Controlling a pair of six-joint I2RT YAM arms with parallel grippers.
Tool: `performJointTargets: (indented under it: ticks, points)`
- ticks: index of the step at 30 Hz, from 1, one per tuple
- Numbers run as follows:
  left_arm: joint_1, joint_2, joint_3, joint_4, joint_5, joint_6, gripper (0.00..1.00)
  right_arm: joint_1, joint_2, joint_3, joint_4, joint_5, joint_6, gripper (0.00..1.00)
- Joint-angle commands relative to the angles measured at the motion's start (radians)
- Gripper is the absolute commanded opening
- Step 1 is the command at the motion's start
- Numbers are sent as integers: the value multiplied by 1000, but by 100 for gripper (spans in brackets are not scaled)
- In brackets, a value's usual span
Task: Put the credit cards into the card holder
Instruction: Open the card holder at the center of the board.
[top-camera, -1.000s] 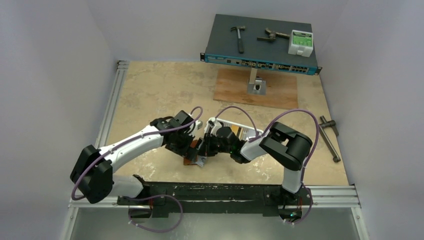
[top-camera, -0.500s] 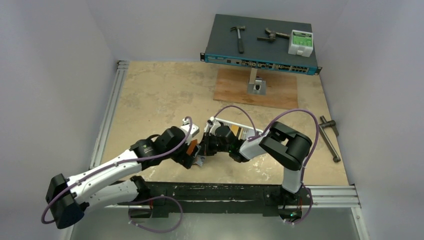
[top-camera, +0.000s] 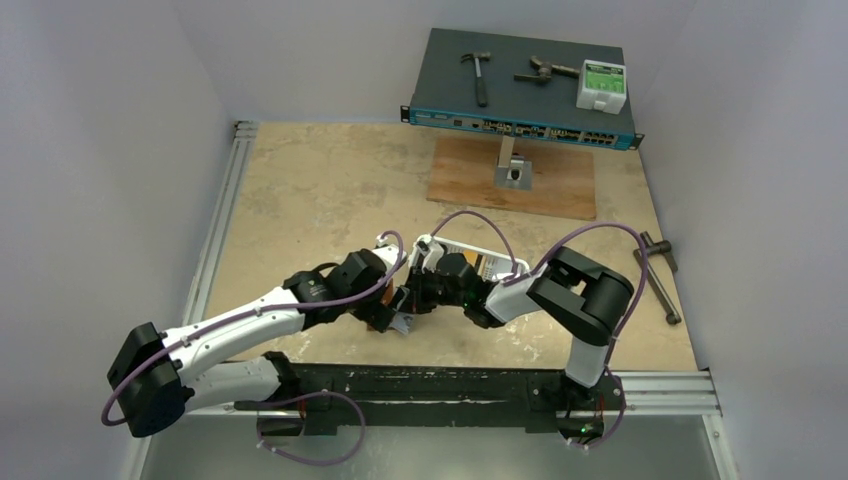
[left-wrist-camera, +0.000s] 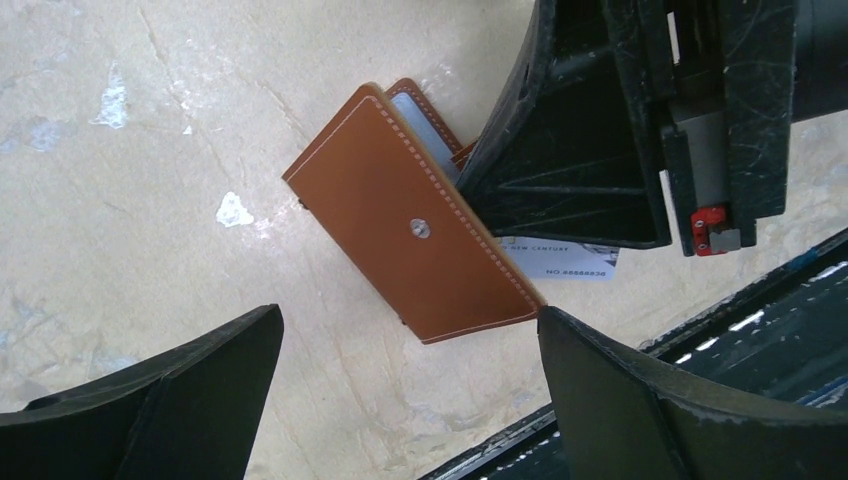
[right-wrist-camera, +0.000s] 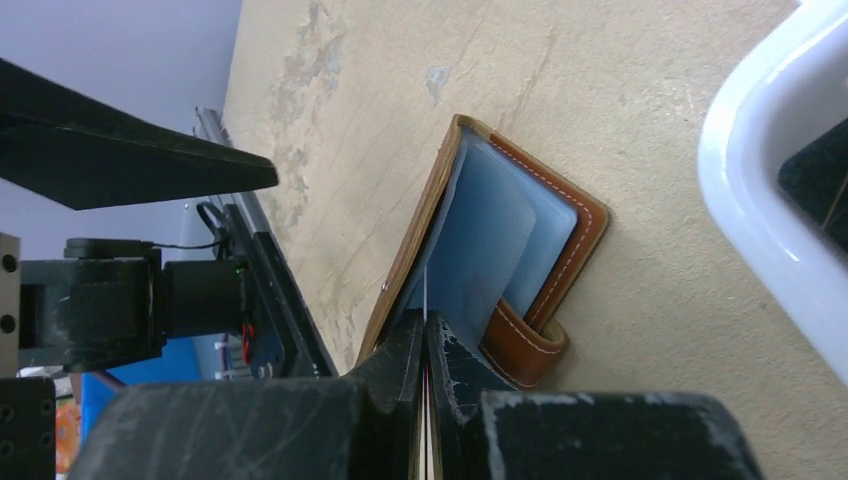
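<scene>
The left hand (left-wrist-camera: 408, 335) still holds its fingers wide apart, low over the bench (left-wrist-camera: 150, 150). It now hovers above the card holder (left-wrist-camera: 400, 235) without touching it. So the brown holder lies unsteadied on the bench near the front rail, snap side up and folded partly open. The right hand (right-wrist-camera: 425, 340) stays pinched together on a white card (left-wrist-camera: 565, 258), held edge-on with its tip at the holder's open mouth, beside the bluish pockets. To my eye the right hand must now push the card in alone, and the loose holder may slide.
</scene>
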Motion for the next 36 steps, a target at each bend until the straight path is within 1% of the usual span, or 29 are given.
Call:
performJointTargets:
  ticks: [1,5,11,16,21,24,29,33,36]
  points:
    - [-2,4,7,62,66,-55,100,4,-45,-29,115,-54,-33,0]
    - [11,-8,-9,65,105,-84,100,4,-32,-48,205,-90,-26,0]
    - [28,8,-10,62,87,-91,100,4,15,-55,334,-145,-3,0]
    - [56,-2,1,19,71,-87,100,3,53,-46,381,-167,9,0]
    - [97,-26,-2,-12,85,-68,100,4,94,-19,381,-184,2,0]
    - [106,-35,4,-17,117,-50,100,2,130,-11,414,-185,19,0]
    - [117,-48,71,-34,144,47,100,2,166,10,398,-172,21,0]
    - [181,-74,88,-57,195,69,100,2,174,3,391,-160,25,0]
    - [231,-81,96,-23,218,110,100,2,170,-9,396,-150,28,0]
